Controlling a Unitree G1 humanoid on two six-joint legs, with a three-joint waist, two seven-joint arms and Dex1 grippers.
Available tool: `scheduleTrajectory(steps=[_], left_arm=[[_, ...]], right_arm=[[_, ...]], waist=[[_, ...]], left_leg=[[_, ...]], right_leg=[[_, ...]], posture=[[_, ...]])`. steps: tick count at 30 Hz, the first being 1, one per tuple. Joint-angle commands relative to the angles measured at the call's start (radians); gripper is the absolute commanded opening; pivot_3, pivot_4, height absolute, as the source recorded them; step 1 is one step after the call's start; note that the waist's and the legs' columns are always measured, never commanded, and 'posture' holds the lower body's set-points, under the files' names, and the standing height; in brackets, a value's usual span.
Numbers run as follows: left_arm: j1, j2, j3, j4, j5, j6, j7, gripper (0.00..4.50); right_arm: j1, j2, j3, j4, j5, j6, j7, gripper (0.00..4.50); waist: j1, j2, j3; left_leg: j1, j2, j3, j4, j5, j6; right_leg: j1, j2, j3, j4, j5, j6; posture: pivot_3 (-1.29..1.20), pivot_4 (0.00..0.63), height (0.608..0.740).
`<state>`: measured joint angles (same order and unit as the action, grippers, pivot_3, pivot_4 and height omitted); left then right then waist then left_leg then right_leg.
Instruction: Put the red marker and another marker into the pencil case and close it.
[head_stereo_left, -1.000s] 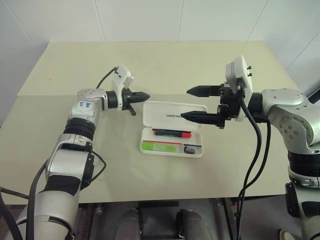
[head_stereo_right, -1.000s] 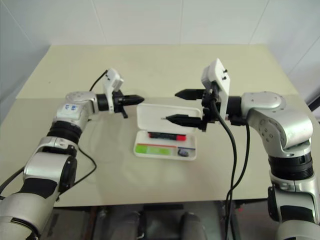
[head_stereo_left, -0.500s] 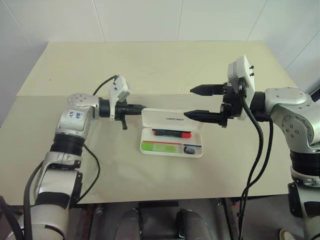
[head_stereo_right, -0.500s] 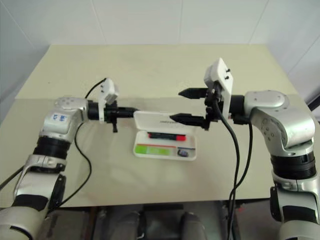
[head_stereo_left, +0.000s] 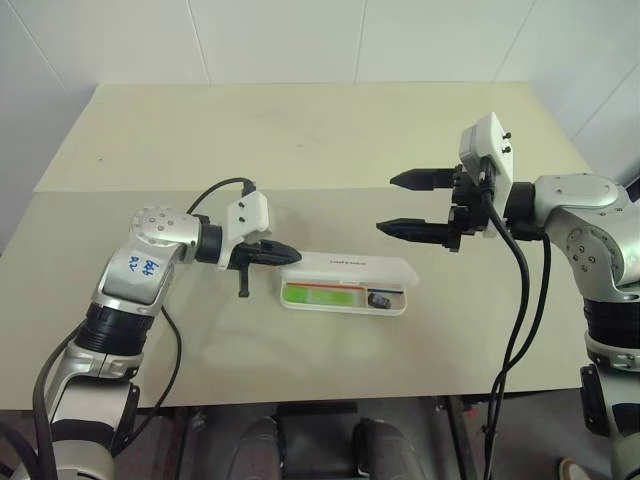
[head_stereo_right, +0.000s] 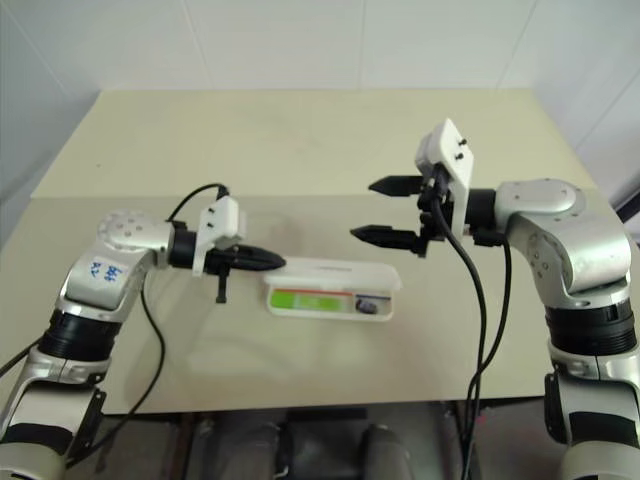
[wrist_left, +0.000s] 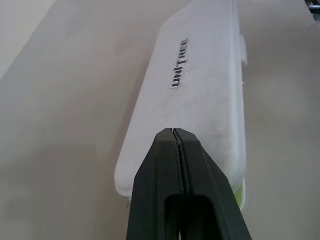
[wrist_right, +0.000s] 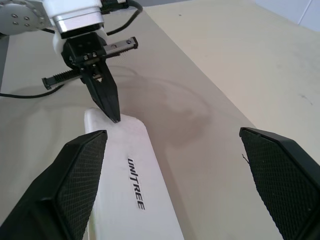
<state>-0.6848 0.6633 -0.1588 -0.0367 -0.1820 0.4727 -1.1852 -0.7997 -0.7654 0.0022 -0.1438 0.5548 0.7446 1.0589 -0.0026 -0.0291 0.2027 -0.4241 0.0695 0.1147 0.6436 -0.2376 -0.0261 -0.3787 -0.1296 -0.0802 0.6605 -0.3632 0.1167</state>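
Clearly "UNITREE" marks the pencil case (wrist_left: 200, 100) lid; left pincer (wrist_left: 174, 131) together, right pincer (head_stereo_left: 412, 204) apart.

pencil case (head_stereo_left: 345, 283) mid-table (head_stereo_left: 300, 130) before me, another marker (head_stereo_left: 322, 295) inside (lid nearly down), my left gripper (head_stereo_left: 288, 254) at its left end, my right gripper (head_stereo_left: 400, 203) above its right

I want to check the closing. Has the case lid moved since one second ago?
Yes. The lid stood raised behind the tray before; now it has swung down toward the near table edge, almost shut, with the shut left gripper on its end.
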Motion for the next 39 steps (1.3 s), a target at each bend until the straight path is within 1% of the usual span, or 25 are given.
scheduleTrajectory(steps=[1,5,8,11,14,16,18,19,21,23,24,27,29,31,33,35,36,37,39], left_arm=[[0.045,0.020,-0.053,-0.105,0.013,0.003,-0.003,0.01],[0.105,0.028,-0.136,-0.151,0.079,0.005,0.034,0.01],[0.105,0.024,-0.191,-0.098,0.174,-0.007,0.104,0.01],[0.070,-0.004,-0.203,-0.041,0.208,0.007,0.165,0.01],[0.049,-0.040,-0.177,-0.039,0.171,0.021,0.189,0.01],[0.034,-0.080,-0.109,-0.066,0.088,0.052,0.197,0.01],[0.012,-0.125,0.029,-0.126,-0.070,0.120,0.191,0.01],[0.003,-0.130,0.094,-0.156,-0.145,0.169,0.184,0.01],[0.014,-0.086,0.198,-0.228,-0.289,0.280,0.140,0.01],[0.036,-0.036,0.236,-0.275,-0.366,0.338,0.110,0.01],[0.082,0.024,0.274,-0.311,-0.399,0.356,0.077,0.01],[0.216,0.164,0.380,-0.374,-0.441,0.391,0.050,0.01],[0.305,0.213,0.449,-0.394,-0.445,0.385,0.066,0.01],[0.437,0.228,0.565,-0.416,-0.458,0.403,0.093,0.01],[0.535,0.232,0.642,-0.432,-0.473,0.409,0.109,0.01],[0.640,0.229,0.734,-0.440,-0.478,0.408,0.113,0.01],[0.699,0.228,0.798,-0.427,-0.472,0.407,0.112,0.01],[0.748,0.228,0.852,-0.407,-0.462,0.401,0.113,0.01],[0.829,0.239,0.917,-0.369,-0.430,0.377,0.116,0.01]], right_arm=[[-0.014,-0.014,-0.015,-0.007,-0.004,-0.021,0.011,4.50],[-0.009,-0.011,-0.010,-0.012,-0.008,-0.025,0.011,4.50],[-0.003,-0.012,-0.014,-0.025,-0.005,-0.020,0.006,4.50],[-0.002,-0.016,-0.017,-0.031,-0.002,-0.018,0.007,4.50],[-0.003,-0.019,-0.019,-0.030,-0.004,-0.020,0.009,4.50],[-0.001,-0.020,-0.023,-0.034,0.003,-0.020,0.012,4.50],[0.013,-0.021,-0.044,-0.058,0.045,-0.014,0.041,4.50],[0.025,-0.025,-0.055,-0.073,0.069,-0.013,0.064,4.50],[0.050,-0.039,-0.064,-0.093,0.103,-0.007,0.103,4.50],[0.064,-0.051,-0.059,-0.095,0.105,-0.014,0.118,4.50],[0.074,-0.062,-0.045,-0.085,0.091,-0.028,0.134,4.50],[0.093,-0.085,-0.019,-0.031,0.060,-0.062,0.179,4.50],[0.096,-0.090,-0.020,0.035,0.052,-0.067,0.200,4.50],[0.106,-0.093,-0.029,0.155,0.047,-0.078,0.243,4.50],[0.119,-0.109,-0.013,0.231,0.013,-0.118,0.286,4.50],[0.131,-0.140,0.021,0.310,-0.059,-0.187,0.326,4.50],[0.129,-0.160,0.032,0.381,-0.101,-0.239,0.349,4.50],[0.119,-0.175,0.036,0.461,-0.136,-0.290,0.364,4.50],[0.068,-0.177,-0.002,0.598,-0.135,-0.322,0.380,4.50]], waist=[[0.000,0.000,0.000],[0.001,0.000,0.000],[0.003,0.001,0.000],[0.009,0.001,-0.002],[0.005,0.001,-0.005],[0.004,0.001,-0.005],[0.003,0.000,-0.004],[0.003,0.000,-0.004],[-0.002,-0.001,-0.004],[-0.007,-0.001,-0.004],[-0.007,0.000,-0.004],[-0.017,0.000,-0.004],[-0.021,0.000,-0.004],[-0.022,0.000,-0.004],[-0.021,0.000,-0.004],[-0.021,0.000,-0.003],[-0.023,0.000,-0.003],[-0.025,0.000,-0.003],[-0.026,0.000,-0.003]], left_leg=[[0.000,0.000,0.000,0.000,0.000,0.000],[0.001,0.000,0.000,0.000,0.000,0.000],[0.002,0.000,0.000,0.000,0.000,0.000],[0.002,0.000,0.000,0.002,0.000,0.001],[0.003,0.000,0.000,0.002,-0.001,0.001],[0.002,0.000,0.000,0.002,-0.001,0.001],[0.001,0.000,0.000,0.001,-0.001,0.001],[0.001,0.000,0.000,0.002,-0.001,0.001],[0.000,0.001,-0.001,0.002,-0.001,0.001],[0.001,0.001,0.000,0.001,-0.001,0.001],[0.002,0.001,0.000,0.000,-0.001,0.001],[0.003,0.001,0.001,0.000,-0.001,0.000],[0.003,0.001,0.000,0.000,-0.001,0.000],[0.003,0.001,0.000,0.000,-0.002,0.001],[0.002,0.001,0.001,0.000,-0.003,0.001],[0.002,0.001,0.001,0.000,-0.003,0.001],[0.002,0.001,0.001,0.000,-0.003,0.001],[0.002,0.001,0.001,0.001,-0.003,0.001],[0.003,0.001,0.002,0.001,-0.003,0.000]], right_leg=[[0.000,0.000,0.000,0.000,0.000,0.000],[0.000,0.000,0.001,0.000,0.000,0.000],[0.000,0.000,0.001,0.000,0.000,0.000],[0.002,0.000,0.000,0.000,0.000,0.000],[0.003,0.000,0.001,0.000,0.000,0.000],[0.002,0.000,0.001,0.000,0.000,0.000],[0.001,0.000,0.001,0.000,0.000,0.000],[0.001,0.000,0.000,0.000,0.000,0.000],[0.001,0.000,0.000,0.000,0.000,0.000],[0.001,0.000,0.001,0.000,0.000,0.000],[0.001,0.000,0.001,0.000,0.000,0.000],[0.002,0.000,0.002,-0.001,0.000,0.000],[0.002,0.000,0.002,-0.001,0.000,0.000],[0.002,0.000,0.002,-0.002,0.000,0.000],[0.002,-0.001,0.002,-0.003,0.000,0.000],[0.002,0.000,0.002,-0.003,0.000,0.000],[0.001,0.000,0.002,-0.003,0.000,0.000],[0.001,0.000,0.002,-0.003,0.000,0.000],[0.001,-0.001,0.002,-0.003,0.000,0.000]], posture=[[0.00,0.150,0.740],[0.00,0.150,0.740],[0.00,0.150,0.740],[0.00,0.150,0.740],[0.00,0.150,0.740],[0.00,0.150,0.740],[0.00,0.150,0.740],[0.00,0.150,0.740],[0.00,0.150,0.740],[0.00,0.150,0.740],[0.00,0.150,0.740],[0.00,0.150,0.740],[0.00,0.150,0.740],[0.00,0.150,0.740],[0.00,0.150,0.740],[0.00,0.150,0.740],[0.00,0.150,0.740],[0.00,0.150,0.740],[0.00,0.150,0.740]])
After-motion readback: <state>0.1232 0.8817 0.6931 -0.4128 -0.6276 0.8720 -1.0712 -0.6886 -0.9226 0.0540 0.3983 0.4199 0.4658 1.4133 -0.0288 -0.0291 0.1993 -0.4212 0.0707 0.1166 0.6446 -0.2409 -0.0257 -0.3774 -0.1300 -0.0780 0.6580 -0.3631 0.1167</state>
